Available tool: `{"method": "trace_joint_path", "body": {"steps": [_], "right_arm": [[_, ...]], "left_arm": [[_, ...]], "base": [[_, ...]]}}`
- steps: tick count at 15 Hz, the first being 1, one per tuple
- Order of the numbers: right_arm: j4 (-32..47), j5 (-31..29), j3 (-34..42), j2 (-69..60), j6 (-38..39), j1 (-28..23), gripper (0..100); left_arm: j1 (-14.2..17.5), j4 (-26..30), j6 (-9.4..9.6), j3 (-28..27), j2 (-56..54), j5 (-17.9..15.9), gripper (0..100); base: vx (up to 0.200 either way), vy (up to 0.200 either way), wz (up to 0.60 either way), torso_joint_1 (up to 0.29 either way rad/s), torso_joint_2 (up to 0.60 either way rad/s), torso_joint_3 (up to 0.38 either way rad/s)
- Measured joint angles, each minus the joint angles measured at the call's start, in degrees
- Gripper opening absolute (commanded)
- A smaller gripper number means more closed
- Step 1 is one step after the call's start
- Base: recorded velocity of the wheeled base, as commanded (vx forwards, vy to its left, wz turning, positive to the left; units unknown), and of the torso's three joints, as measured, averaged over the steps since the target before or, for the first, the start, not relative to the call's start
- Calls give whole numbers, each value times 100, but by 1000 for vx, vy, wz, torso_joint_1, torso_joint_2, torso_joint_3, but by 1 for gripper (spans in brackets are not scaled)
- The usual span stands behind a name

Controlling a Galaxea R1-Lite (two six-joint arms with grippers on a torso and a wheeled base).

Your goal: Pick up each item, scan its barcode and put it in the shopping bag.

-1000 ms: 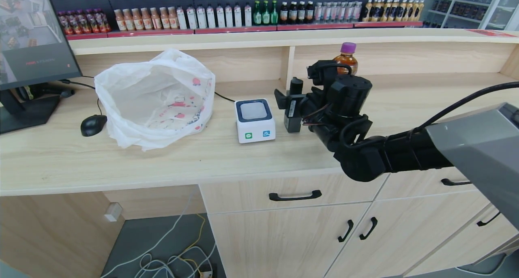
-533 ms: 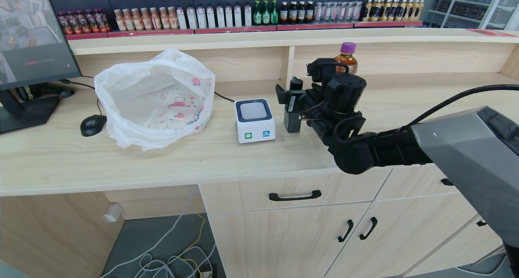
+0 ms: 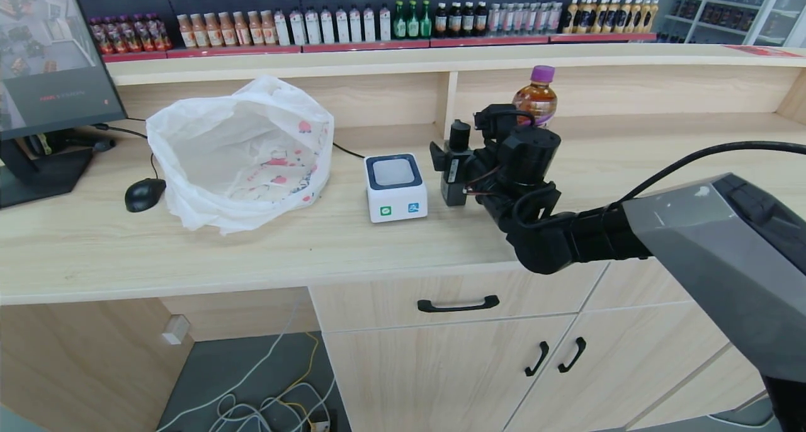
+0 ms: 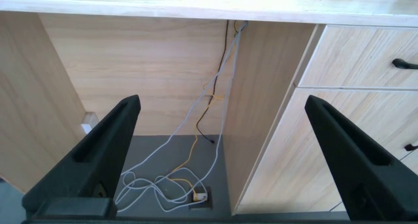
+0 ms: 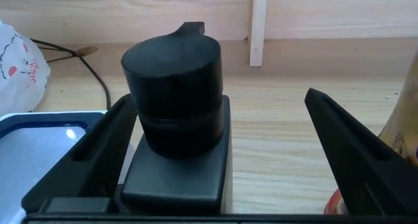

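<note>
Right of the scanner (image 3: 396, 186), the right hand (image 5: 217, 103) was spread around the black bottle (image 5: 173, 100); centring it before clamping would keep it upright.

- Wooden counter (image 3: 315, 243), with a raised shelf along its back.
- White bag (image 3: 242, 155), mouth open, left of centre.
- Mouse (image 3: 144, 194) just left of the bag; monitor stand (image 3: 38, 174) at the far left.
- Scanner (image 3: 395, 187) right of the bag, a cable (image 3: 348, 150) behind it.
- 2 bottles: black bottle (image 3: 451, 194) upright beside the scanner; brown bottle (image 3: 535, 98) farther back, base hidden.
</note>
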Motion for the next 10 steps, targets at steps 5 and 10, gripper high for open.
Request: {"method": "trace_joint_path", "body": {"steps": [5,10], "right_arm": [[-23,0,2,68,5,-23,100],[-34,-2,22,138,38,-44,100]], "left_arm": [[0,0,-2,0,0,0,100],[0,0,0,0,0,0,100]], "base": [[0,0,0,0,0,0],[0,0,0,0,0,0]]}}
